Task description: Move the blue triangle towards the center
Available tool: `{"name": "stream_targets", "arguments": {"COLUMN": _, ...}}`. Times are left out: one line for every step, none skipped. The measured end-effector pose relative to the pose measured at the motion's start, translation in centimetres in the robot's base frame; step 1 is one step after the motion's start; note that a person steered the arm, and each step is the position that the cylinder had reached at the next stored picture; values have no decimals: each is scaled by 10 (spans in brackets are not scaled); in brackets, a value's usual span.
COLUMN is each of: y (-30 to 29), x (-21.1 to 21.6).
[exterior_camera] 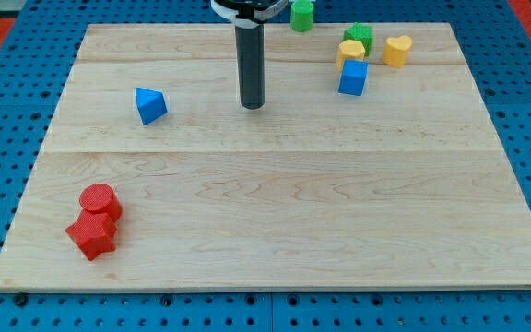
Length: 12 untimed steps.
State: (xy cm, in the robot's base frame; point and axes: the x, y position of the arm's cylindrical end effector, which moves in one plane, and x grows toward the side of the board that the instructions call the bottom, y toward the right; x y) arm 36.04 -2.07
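Note:
The blue triangle [150,105] lies on the wooden board [275,212] in its upper left part. My tip [252,106] is the lower end of a dark rod that comes down from the view's top. It stands to the right of the blue triangle, well apart from it, at about the same height in the view. Nothing touches the tip.
A blue cube [353,78], a yellow block [349,52], a green block [359,37] and a yellow heart-like block [396,50] cluster at the upper right. A green cylinder [301,15] sits at the top edge. A red cylinder [100,200] and a red star-like block [91,234] lie at the lower left.

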Motion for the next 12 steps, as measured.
{"name": "stream_targets", "arguments": {"y": -20, "x": -53}}
{"name": "stream_targets", "arguments": {"y": -85, "x": -79}}
{"name": "stream_targets", "arguments": {"y": -94, "x": -105}}
{"name": "stream_targets", "arguments": {"y": -74, "x": -35}}
{"name": "stream_targets", "arguments": {"y": -58, "x": 33}}
{"name": "stream_targets", "arguments": {"y": -143, "x": 41}}
{"name": "stream_targets", "arguments": {"y": -187, "x": 4}}
{"name": "stream_targets", "arguments": {"y": -152, "x": -42}}
{"name": "stream_targets", "arguments": {"y": -127, "x": -49}}
{"name": "stream_targets", "arguments": {"y": -130, "x": -6}}
{"name": "stream_targets", "arguments": {"y": -126, "x": 26}}
{"name": "stream_targets", "arguments": {"y": -106, "x": 38}}
